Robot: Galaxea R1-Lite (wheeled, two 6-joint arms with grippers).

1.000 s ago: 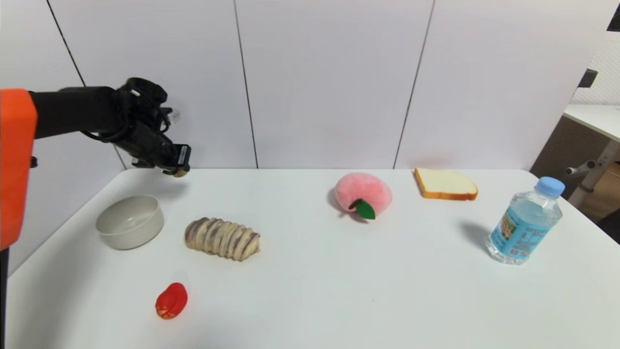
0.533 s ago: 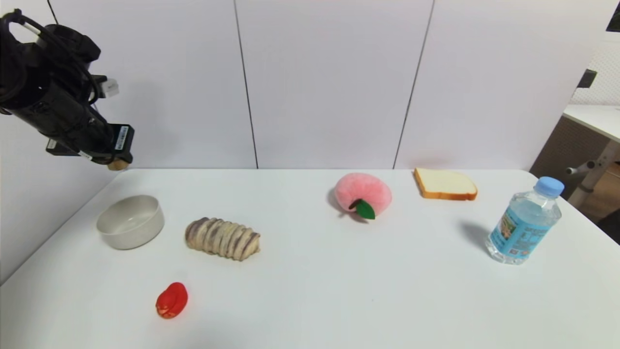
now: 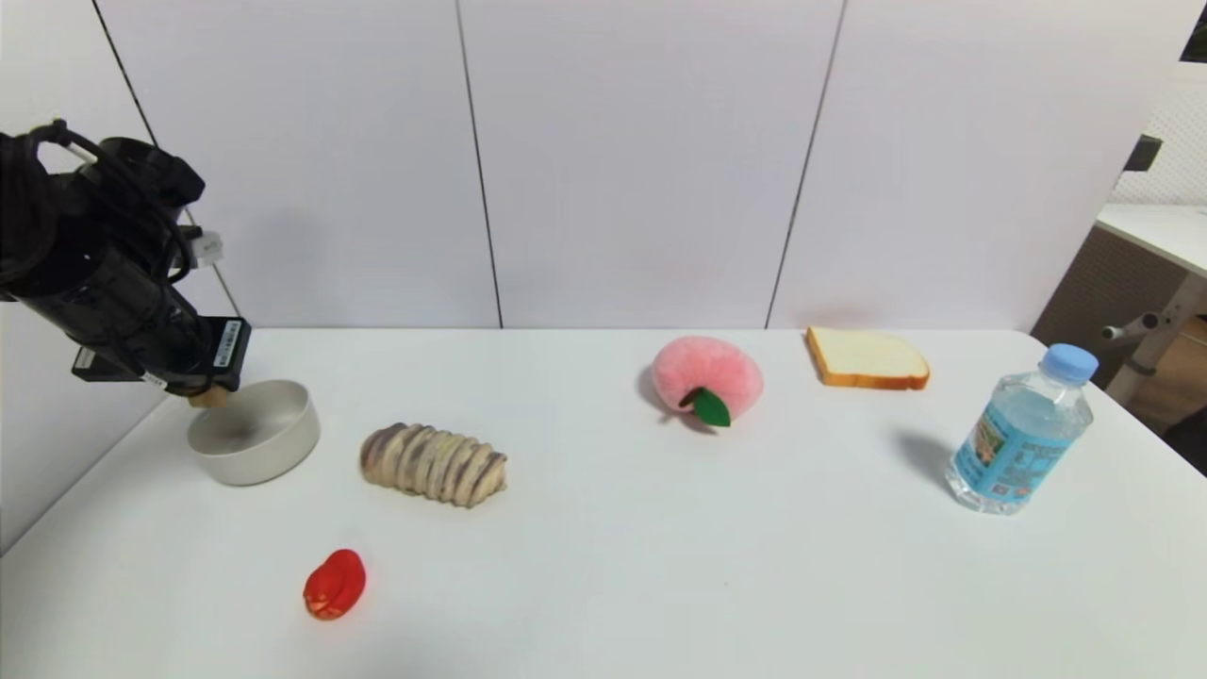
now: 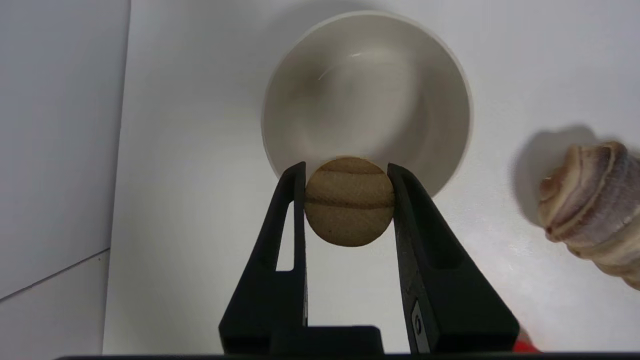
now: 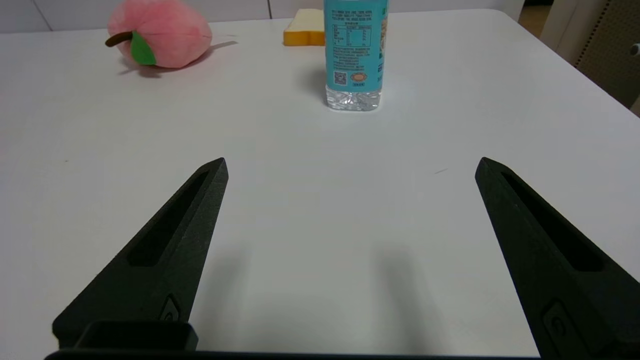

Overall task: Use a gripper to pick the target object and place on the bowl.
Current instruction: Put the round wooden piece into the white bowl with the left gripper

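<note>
My left gripper [image 3: 209,391] is shut on the tan-brown ridged nugget [image 3: 207,398], which shows between the two black fingers in the left wrist view [image 4: 349,201]. It hangs just above the far left rim of the beige-grey bowl [image 3: 269,443]. In the left wrist view the bowl [image 4: 445,90] lies just beyond the nugget, and its inside holds nothing. My right gripper [image 5: 350,165] is open and empty, low over bare table; it is out of the head view.
A striped bread roll [image 3: 433,463] lies right of the bowl and shows in the left wrist view [image 4: 595,200]. A small red piece [image 3: 333,585] lies near the front. Pink plush peach [image 3: 707,375], bread slice [image 3: 866,358] and water bottle [image 3: 1023,430] stand to the right.
My left gripper, holding the nugget throughout, swung left from the table's back edge, then came down to the bowl's far left rim.
</note>
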